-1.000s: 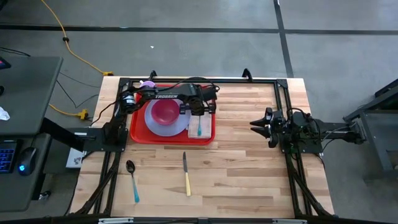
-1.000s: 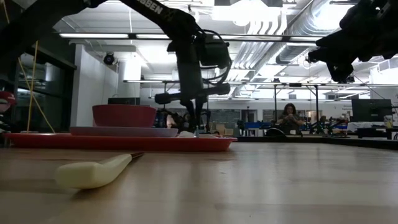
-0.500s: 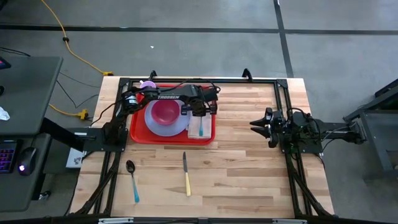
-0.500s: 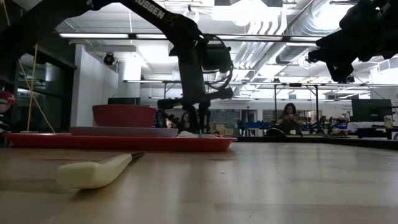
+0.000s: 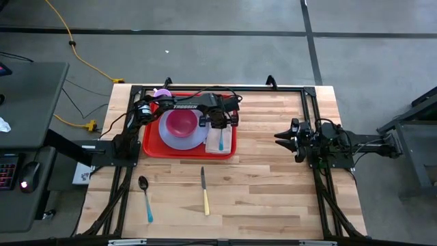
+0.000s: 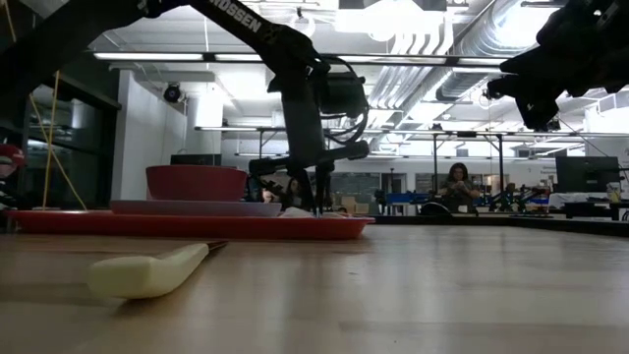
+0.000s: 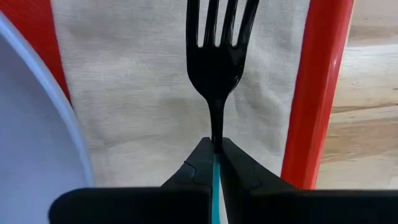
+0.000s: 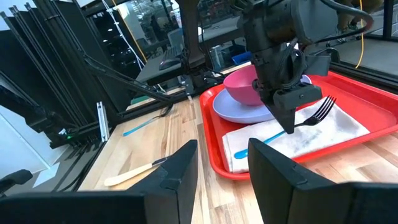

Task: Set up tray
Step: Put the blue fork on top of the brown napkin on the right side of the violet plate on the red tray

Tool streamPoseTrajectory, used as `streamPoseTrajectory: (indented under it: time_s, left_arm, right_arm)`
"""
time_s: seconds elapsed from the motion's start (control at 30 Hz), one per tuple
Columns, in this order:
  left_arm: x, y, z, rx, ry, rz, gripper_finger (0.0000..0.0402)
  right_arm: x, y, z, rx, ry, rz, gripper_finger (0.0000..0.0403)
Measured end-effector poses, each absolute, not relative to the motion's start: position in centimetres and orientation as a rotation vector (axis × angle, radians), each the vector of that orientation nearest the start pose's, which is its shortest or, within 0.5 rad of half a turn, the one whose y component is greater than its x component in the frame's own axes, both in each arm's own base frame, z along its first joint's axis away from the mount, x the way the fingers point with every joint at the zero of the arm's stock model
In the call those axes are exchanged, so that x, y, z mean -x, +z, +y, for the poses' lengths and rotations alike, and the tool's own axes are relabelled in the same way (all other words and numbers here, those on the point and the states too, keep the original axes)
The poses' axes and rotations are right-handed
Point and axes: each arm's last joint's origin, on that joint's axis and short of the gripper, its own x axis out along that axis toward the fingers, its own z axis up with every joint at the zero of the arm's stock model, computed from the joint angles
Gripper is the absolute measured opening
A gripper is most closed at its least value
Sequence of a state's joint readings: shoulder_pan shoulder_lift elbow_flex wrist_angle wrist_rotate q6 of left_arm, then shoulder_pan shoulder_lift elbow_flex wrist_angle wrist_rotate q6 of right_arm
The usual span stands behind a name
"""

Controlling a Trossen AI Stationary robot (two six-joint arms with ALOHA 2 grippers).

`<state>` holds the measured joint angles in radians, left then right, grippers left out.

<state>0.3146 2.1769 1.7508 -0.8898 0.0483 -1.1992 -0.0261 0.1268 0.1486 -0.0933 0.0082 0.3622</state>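
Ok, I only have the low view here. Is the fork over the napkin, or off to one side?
Observer: Over it. The fork points along the middle of the napkin, between the plate and the tray rim.
Operator: Is the left gripper holding it?
Observer: Yes, the left gripper is shut on the fork's handle.
Operator: And the right arm?
Observer: The right gripper waits open, off to the right of the tray.

Wooden table [image 5: 273, 178] carries red tray [image 5: 149, 143], spoon [image 5: 145, 193], knife [image 5: 204, 191].
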Motion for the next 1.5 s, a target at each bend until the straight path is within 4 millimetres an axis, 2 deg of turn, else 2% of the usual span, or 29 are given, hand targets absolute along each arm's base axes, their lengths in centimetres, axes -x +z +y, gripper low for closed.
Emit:
streamPoseTrajectory:
  time_s: [0.57,0.97,1.13,1.5]
  left_arm:
    - [-42.1,18.0,13.7,1.267,0.941,1.053,0.0044]
    - [-41.5,18.1,15.3,1.353,0.877,1.077,0.0044]
    - [-41.5,18.1,15.2,1.354,0.822,1.103,0.0044]
    - [-41.1,18.0,15.0,1.341,0.84,1.158,0.0044]
  right_arm:
    - [-9.8,19.5,-0.3,-0.37,-0.04,0.066,0.0119]
    - [-9.8,19.5,-0.3,-0.37,-0.039,0.066,0.0118]
    - [-9.8,19.5,-0.3,-0.368,-0.039,0.066,0.0119]
    - [-9.8,19.5,-0.3,-0.367,-0.039,0.066,0.0119]
